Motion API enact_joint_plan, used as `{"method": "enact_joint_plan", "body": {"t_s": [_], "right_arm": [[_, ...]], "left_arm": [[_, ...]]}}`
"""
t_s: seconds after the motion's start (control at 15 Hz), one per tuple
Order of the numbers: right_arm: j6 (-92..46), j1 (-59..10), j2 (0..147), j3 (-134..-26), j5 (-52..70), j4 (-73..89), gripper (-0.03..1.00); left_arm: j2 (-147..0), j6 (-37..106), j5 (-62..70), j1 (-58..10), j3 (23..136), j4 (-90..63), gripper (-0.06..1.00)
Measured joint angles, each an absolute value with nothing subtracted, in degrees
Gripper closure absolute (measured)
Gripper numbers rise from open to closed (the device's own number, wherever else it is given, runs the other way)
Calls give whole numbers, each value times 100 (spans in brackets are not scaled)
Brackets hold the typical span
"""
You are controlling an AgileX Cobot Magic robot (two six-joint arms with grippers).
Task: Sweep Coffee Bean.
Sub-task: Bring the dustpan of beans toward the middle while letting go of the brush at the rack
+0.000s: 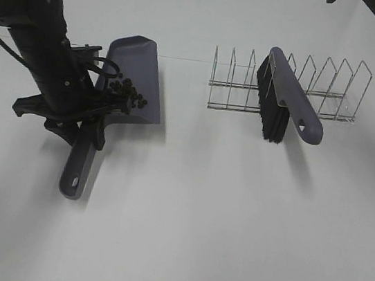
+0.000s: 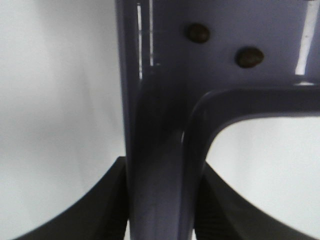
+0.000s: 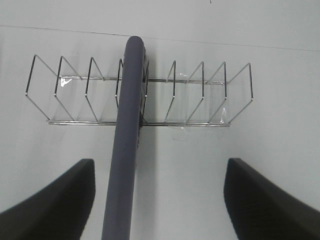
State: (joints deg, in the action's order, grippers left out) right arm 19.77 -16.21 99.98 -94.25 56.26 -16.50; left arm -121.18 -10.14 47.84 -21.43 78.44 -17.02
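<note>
The grey-purple dustpan (image 1: 139, 64) lies left of centre with its handle (image 2: 160, 150) pointing toward the front edge. The coffee bean cluster (image 1: 128, 94) sits inside the pan near the handle end; two beans (image 2: 198, 33) show in the left wrist view. My left gripper (image 1: 85, 123) is shut on the dustpan handle, with a dark finger (image 2: 100, 210) on each side of it. The brush (image 1: 288, 92) rests in the wire rack (image 1: 333, 98), bristles down. My right gripper (image 3: 160, 200) hangs open behind the brush handle (image 3: 127, 140), its fingers (image 3: 60, 200) wide and not touching it.
The wire rack (image 3: 210, 85) has several upright dividers and stands at the back right on the white table (image 1: 232, 223). A dark floor edge shows at the far right corner.
</note>
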Motion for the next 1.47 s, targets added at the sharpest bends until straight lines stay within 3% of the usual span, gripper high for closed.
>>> {"method": "enact_joint_plan", "body": {"t_s": [0.33, 0.93, 1.0, 1.2, 1.47], "right_arm": [[1971, -1621, 9924, -9425, 5850, -1604, 36], [1971, -1621, 9924, -9425, 5924, -1501, 36], [1971, -1621, 9924, -9425, 5924, -1501, 36], [1971, -1621, 9924, -9425, 5924, -1501, 36], [1971, -1621, 9924, -9425, 5924, -1501, 36]], "left_arm": [[-12743, -1232, 5031, -2607, 8400, -1673, 62], [-12783, -1518, 5174, -2647, 8463, -1530, 61], [-12783, -1518, 5185, -2647, 8468, -1513, 57], [-12697, -1524, 5191, -2647, 8468, -1421, 29], [-12164, -1530, 5162, -2630, 8445, -1054, 23]]}}
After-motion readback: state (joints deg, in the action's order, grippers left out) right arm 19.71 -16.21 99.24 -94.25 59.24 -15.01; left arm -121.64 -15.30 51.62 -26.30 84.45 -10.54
